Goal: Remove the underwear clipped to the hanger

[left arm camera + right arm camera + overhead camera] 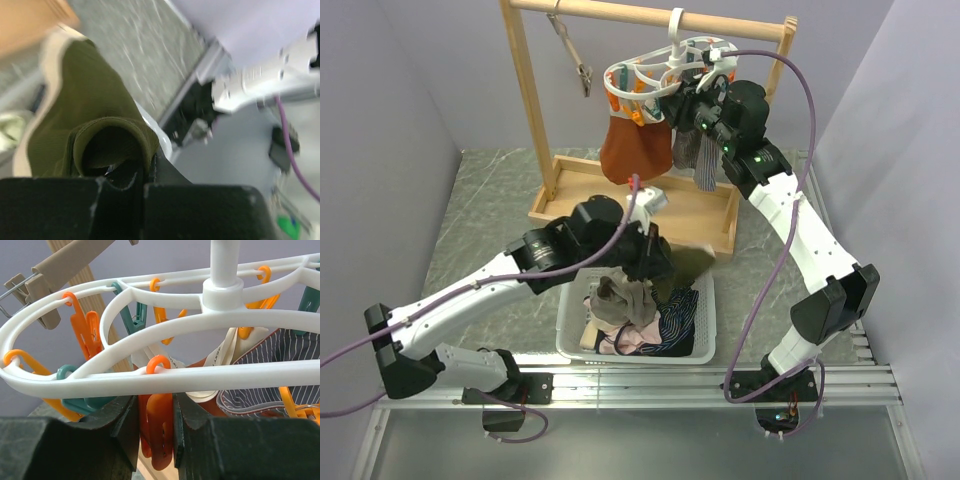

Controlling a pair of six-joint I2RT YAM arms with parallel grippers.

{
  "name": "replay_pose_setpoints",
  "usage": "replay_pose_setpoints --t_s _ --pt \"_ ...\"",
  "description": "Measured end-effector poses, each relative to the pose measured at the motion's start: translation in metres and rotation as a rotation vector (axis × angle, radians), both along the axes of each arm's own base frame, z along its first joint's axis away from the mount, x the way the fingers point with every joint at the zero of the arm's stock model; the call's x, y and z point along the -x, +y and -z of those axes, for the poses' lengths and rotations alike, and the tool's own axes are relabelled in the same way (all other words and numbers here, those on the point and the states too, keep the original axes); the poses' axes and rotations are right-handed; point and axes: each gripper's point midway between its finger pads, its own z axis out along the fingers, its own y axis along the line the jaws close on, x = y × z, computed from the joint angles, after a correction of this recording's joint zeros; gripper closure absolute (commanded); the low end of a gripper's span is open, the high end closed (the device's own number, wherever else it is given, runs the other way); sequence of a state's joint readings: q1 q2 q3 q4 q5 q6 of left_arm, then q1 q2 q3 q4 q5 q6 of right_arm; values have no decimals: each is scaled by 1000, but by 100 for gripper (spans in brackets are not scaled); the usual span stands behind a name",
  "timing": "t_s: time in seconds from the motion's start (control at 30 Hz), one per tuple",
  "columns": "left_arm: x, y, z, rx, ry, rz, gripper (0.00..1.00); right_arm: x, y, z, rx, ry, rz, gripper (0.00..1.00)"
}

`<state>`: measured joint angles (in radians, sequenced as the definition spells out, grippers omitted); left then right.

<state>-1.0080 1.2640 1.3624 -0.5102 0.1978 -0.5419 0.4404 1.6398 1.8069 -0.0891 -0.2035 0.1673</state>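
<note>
The white hanger (pixel 665 68) hangs by its hook from the wooden rail. The rust-orange underwear (pixel 634 146) and a grey pin-striped one (pixel 705 165) are still clipped under it. My right gripper (pixel 686 100) is up at the hanger's ring (pixel 200 372), shut on an orange peg (pixel 161 432), which is squeezed between both fingers. The pin-striped cloth (pixel 280 367) and a cream band (pixel 225 352) show behind it. My left gripper (pixel 662 256) is shut on the dark olive green underwear (pixel 85 115), which hangs at the far rim of the basket (pixel 710 325).
The white basket holds a taupe-grey piece (pixel 620 295), a navy striped piece (pixel 680 315) and a pale pink piece (pixel 632 346). The wooden rack's base (pixel 700 215) stands just behind the basket. A beige clip hanger (pixel 575 60) dangles from the rail at left.
</note>
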Motion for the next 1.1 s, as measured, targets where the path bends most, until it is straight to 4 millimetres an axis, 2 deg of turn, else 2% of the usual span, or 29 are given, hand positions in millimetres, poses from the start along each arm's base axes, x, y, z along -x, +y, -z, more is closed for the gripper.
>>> replay_pose_setpoints --t_s 0.13,0.23,0.37,0.47,0.6,0.77,0.87,1.0,1.03,1.07,1.1 --pt "23 -10 25 -65 76 107 99 0 0 0 0 0 1 100" --pt "29 -9 34 -100 97 126 100 0 -1 1 0 2 2 100" --pt "19 -4 38 -139 63 74 100 1 -2 3 -1 6 2 100" --pt "0 4 55 -223 46 -25 100 3 -4 3 -2 5 5 100" --pt "-16 24 95 -342 32 -138 100 6 -8 1 -10 -1 10 100" --pt "-12 58 163 -529 78 -188 100 8 -10 -3 -23 -5 12 100" --pt "-9 71 186 -600 98 -201 100 9 -11 -4 -26 -4 12 100" --pt "-7 83 198 -641 106 -224 99 9 -11 -4 -29 -2 12 100" --pt "-7 85 198 -640 111 -234 92 9 -11 -4 -29 -2 10 100" --pt "-6 88 197 -639 112 -243 79 9 -11 -4 -29 -2 9 100" --pt "-5 91 196 -639 109 -250 56 9 -11 -4 -29 -1 7 100"
